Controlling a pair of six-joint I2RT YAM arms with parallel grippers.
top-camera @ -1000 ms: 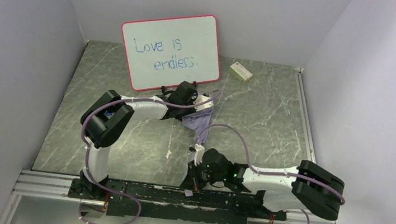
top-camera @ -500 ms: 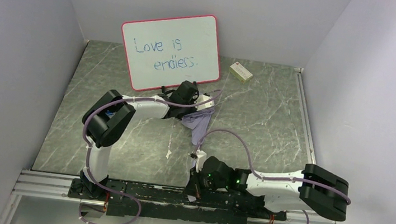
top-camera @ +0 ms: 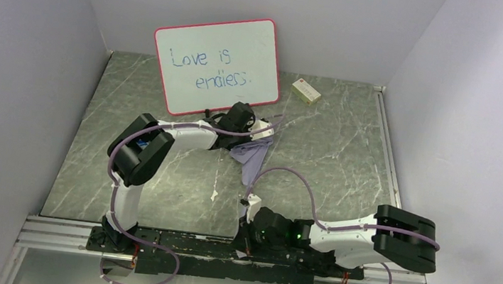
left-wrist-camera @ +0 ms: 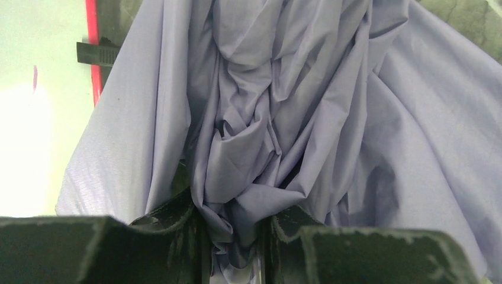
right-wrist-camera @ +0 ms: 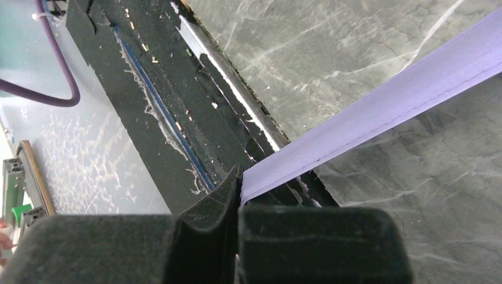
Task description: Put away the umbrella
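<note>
We note a red-framed whiteboard and 1 small box behind the umbrella, central on the marbled table. Left gripper clamps crumpled lavender fabric; right gripper pinches its flat strap.

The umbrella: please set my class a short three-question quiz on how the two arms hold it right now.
1. True or false: the left fingers are closed on bunched fabric of the umbrella.
2. What do the right fingers pinch? A the umbrella's flat strap; B bunched fabric; C nothing.
3. Fill in: in the top view, the arm gripping nearer the bases is the ____ one.
Key: 1 true; 2 A; 3 right.
</note>
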